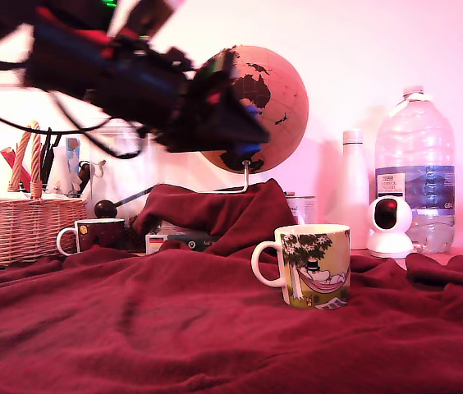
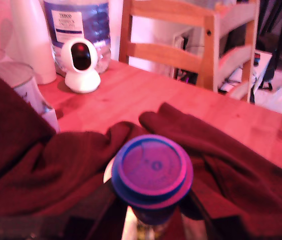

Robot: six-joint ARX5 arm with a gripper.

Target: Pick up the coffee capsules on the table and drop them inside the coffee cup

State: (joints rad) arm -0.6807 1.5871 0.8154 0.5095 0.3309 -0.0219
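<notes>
Tool (image 1: 244,135) raised well above the worktop, on the exterior view's left of centre, blurred in that view; it is pinching a blue capsule (image 2: 152,172), whose round foil face fills the near centre of the wrist view with the fingers closed at its sides. The cup (image 1: 314,265) stands upright on the red blanket (image 1: 174,320), below and to the exterior view's right of the tool, handle toward that view's left. Bare wooden worktop (image 2: 146,95) shows beyond the blanket's edge. Farther off: a maroon mug (image 1: 93,235), wicker basket (image 1: 22,230), globe (image 1: 268,98), white camera (image 1: 389,226), water bottle (image 1: 416,168) and wooden chair (image 2: 191,40). No second capsule can be made out.
</notes>
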